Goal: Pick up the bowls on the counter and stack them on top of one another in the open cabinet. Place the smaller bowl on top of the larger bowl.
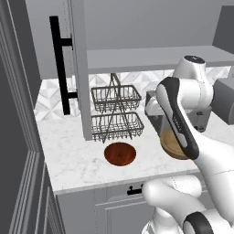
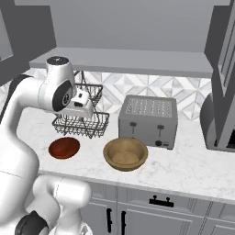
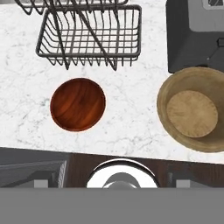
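Note:
The smaller bowl (image 1: 120,153) (image 2: 64,148) (image 3: 78,104), glossy dark reddish-brown, sits upright on the white marble counter (image 1: 73,160) in front of the wire rack. To its right stands the larger bowl (image 2: 125,153) (image 3: 192,109) of tan wood; in the left base view my arm covers part of the larger bowl (image 1: 171,147). My gripper (image 2: 79,109) (image 3: 113,183) hangs high above the counter between the two bowls, pointing down, open and holding nothing. The cabinet's grey shelf (image 1: 155,57) (image 2: 133,62) is above, its door (image 1: 75,68) swung open at the left.
A two-tier wire basket rack (image 1: 116,112) (image 2: 85,120) (image 3: 89,33) stands behind the small bowl. A grey toaster (image 2: 149,120) (image 3: 194,35) sits behind the tan bowl. A dark appliance (image 2: 213,124) is at far right. The counter's front edge runs just below the bowls.

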